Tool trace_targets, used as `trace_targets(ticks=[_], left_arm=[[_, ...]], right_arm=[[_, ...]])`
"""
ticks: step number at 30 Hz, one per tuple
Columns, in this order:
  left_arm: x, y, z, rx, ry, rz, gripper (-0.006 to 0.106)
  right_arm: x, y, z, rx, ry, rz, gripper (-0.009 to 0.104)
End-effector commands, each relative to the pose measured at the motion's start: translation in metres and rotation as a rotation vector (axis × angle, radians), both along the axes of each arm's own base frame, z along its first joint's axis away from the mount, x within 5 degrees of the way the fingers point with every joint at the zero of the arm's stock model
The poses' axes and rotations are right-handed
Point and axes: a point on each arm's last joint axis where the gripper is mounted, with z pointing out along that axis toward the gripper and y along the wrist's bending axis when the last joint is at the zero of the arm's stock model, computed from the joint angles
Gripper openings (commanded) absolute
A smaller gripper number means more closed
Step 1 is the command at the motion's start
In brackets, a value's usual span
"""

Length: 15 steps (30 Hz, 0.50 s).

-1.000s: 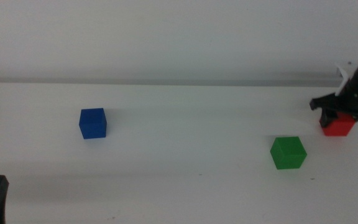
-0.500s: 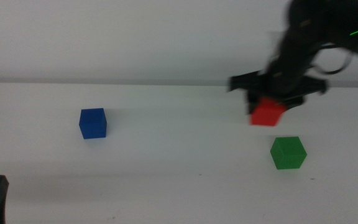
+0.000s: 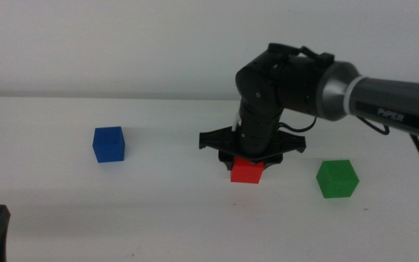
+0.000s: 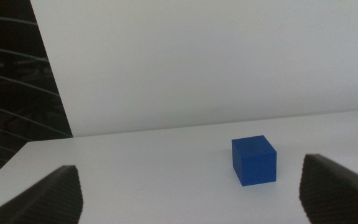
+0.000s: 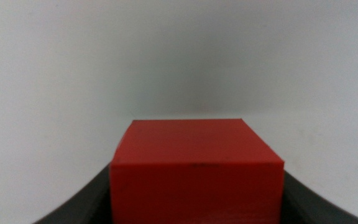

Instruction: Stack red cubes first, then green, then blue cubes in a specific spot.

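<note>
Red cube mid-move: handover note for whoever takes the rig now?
Right gripper: shut on the red cube, at mid-table between the other two, at or just above the tabletop.
Left gripper: jaws open, waiting at the near left edge, facing the blue cube.
Green cube: loose, right of red.
Done: red picked up.
Left: release red, stack green, then blue.

Red cube (image 3: 246, 172) mid-table between blue cube (image 3: 108, 144) and green cube (image 3: 337, 178)
</note>
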Motion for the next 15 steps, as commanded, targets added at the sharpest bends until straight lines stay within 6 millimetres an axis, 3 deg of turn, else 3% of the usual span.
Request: trace_targets(ticks=[1, 15], left_arm=[[-0.001, 0.0, -0.01, -0.016, -0.019, 0.001, 0.094], [-0.001, 0.0, -0.01, -0.016, -0.019, 0.001, 0.094]], right_arm=[[-0.001, 0.006, -0.002, 0.009, -0.008, 0.006, 0.017], [-0.008, 0.021, -0.027, -0.035, 0.023, 0.049, 0.017]])
